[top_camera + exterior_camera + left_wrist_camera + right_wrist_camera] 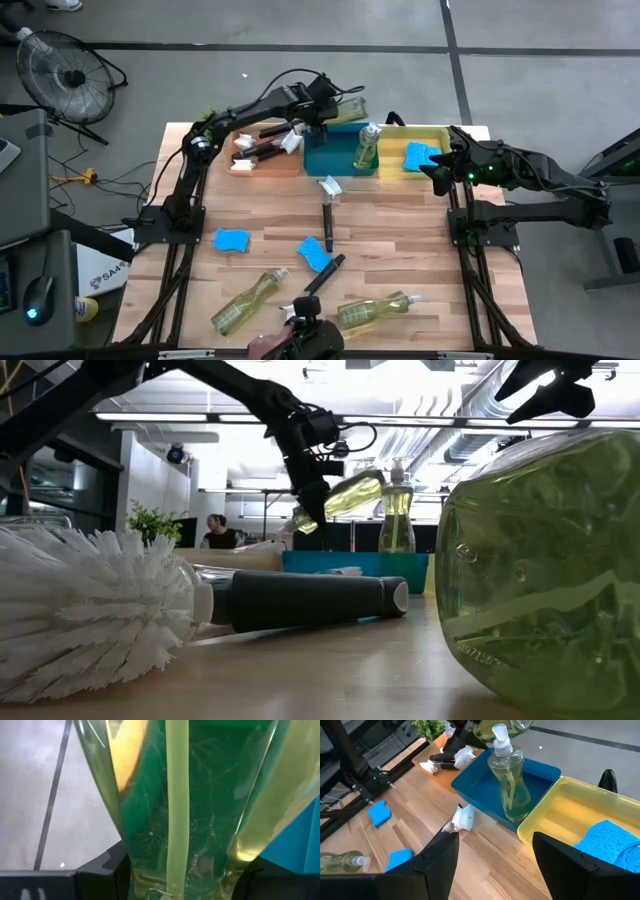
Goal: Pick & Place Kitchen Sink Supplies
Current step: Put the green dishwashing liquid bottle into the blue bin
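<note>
My left gripper (pixel 325 112) is shut on a clear bottle of yellow-green liquid (pixel 347 107), held in the air over the far edge of the blue bin (pixel 325 160). A second bottle (pixel 507 780) stands upright on its base in that bin. The yellow bin (pixel 560 815) holds a blue sponge (pixel 612 840). White-headed brushes (pixel 262 148) lie in the orange bin. My right gripper (pixel 490 855) hangs open beside the yellow bin with nothing between its fingers. More bottles (pixel 250 300), sponges (pixel 231 240) and brushes (pixel 328 208) lie on the table. My left gripper pinches the bottle's narrower part (pixel 175 865) between its two fingers (pixel 105 865), one on each side. The fingers slant down from the table's left side. The bottle is lifted clear and tilted, its wider end (pixel 368 485) raised toward the right, above the blue bin.
The three bins stand in a row at the far edge. A brush (pixel 325 272), a sponge (pixel 313 253) and a bottle (pixel 375 310) lie near the front edge. A small green plant (pixel 429 727) stands behind the orange bin. A person (pixel 218 532) sits in the room beyond.
</note>
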Controlling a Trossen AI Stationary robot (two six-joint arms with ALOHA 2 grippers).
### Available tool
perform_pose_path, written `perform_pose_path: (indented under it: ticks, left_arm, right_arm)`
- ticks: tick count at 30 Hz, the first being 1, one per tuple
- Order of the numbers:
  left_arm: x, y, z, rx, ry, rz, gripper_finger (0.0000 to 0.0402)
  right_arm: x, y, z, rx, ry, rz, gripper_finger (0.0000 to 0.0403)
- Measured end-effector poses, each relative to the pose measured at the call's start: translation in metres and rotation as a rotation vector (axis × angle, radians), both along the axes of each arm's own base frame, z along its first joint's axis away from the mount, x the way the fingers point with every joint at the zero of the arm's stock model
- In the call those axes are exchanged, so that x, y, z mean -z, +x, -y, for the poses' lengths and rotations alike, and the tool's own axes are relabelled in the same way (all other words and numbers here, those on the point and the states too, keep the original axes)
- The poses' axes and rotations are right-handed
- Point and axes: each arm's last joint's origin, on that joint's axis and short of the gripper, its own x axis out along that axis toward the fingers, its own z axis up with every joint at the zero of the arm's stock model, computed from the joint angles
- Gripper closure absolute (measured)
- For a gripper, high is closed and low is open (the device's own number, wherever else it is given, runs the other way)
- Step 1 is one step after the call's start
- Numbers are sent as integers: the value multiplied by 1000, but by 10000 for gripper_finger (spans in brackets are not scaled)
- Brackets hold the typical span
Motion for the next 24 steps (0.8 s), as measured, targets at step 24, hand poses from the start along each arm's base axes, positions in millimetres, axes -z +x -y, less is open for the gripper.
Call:
perform_pose_path:
  ticks: [24]
  left_arm:
    - [-113, -41, 102, 22, -106, -165, 206]
  right_arm:
    - [-21, 53, 6, -368, -438, 71, 155]
